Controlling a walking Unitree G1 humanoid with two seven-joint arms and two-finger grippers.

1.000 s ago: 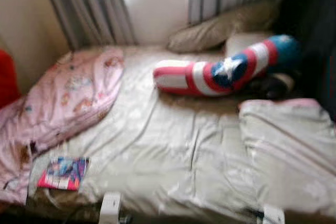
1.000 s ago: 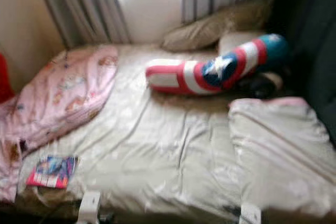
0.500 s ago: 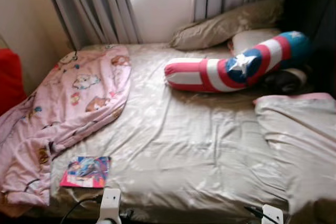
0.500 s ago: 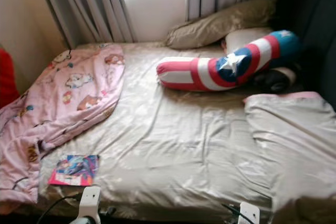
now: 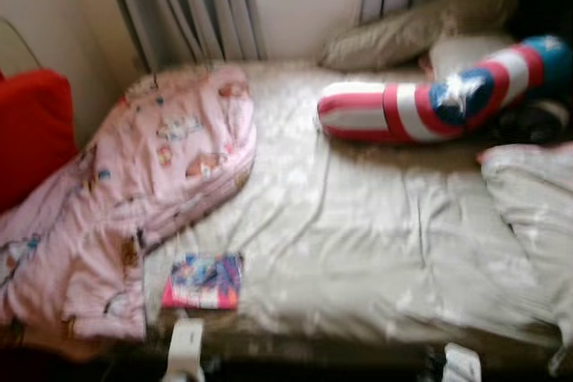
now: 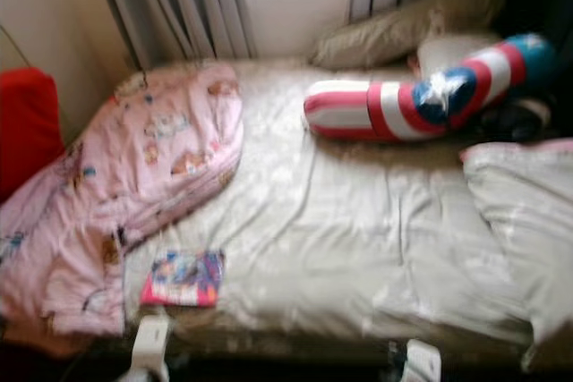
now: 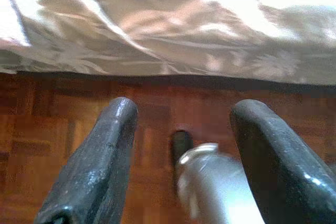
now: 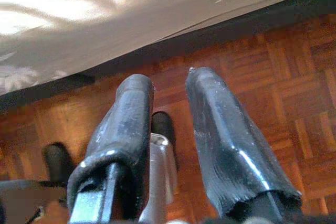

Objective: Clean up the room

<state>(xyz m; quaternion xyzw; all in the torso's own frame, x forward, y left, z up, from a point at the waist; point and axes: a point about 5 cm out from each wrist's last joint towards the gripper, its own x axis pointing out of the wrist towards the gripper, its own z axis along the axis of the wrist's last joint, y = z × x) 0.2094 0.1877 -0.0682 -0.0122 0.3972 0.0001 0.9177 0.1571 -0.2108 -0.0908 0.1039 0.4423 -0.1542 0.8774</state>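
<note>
While both my grippers hang empty over the parquet — left gripper (image 7: 181, 156) wide apart, right gripper (image 8: 170, 129) narrowly parted — tidying looks unstarted: comic book (image 5: 203, 281) at the bed's near edge, pink duvet (image 5: 134, 194) crumpled, striped bolster (image 5: 430, 100) beyond.

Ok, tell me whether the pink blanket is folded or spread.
Neither: the pink blanket lies crumpled along the bed's left side, its near end bunched and wrinkled.

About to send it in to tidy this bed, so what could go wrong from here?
The book lies close to the bed's near edge, so a clumsy reach may knock it to the floor. The pink blanket hangs off the side and could snag an arm. The head views are blurred, so aim may be off.
</note>
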